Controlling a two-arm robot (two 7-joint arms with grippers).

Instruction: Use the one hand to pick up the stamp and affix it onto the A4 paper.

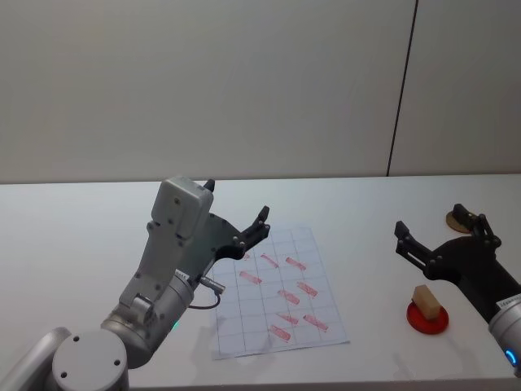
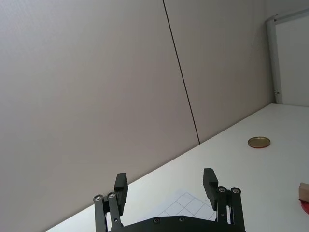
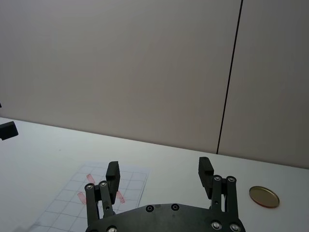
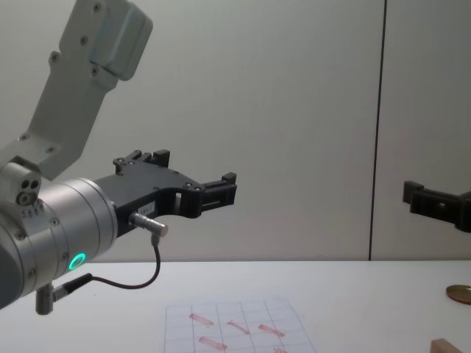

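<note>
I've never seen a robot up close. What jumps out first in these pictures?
Two black grippers hang open above the white table, the left gripper by the far left corner of the A4 paper, the right gripper off to the right. The paper's grid bears reddish stamp marks, and right of it the wooden stamp sits on a red round pad.

The A4 paper (image 1: 273, 314) is showing white, faintly gridded, carrying reddish-pink marks (image 1: 295, 263) — the stamp (image 1: 426, 300) is showing light brown.
</note>
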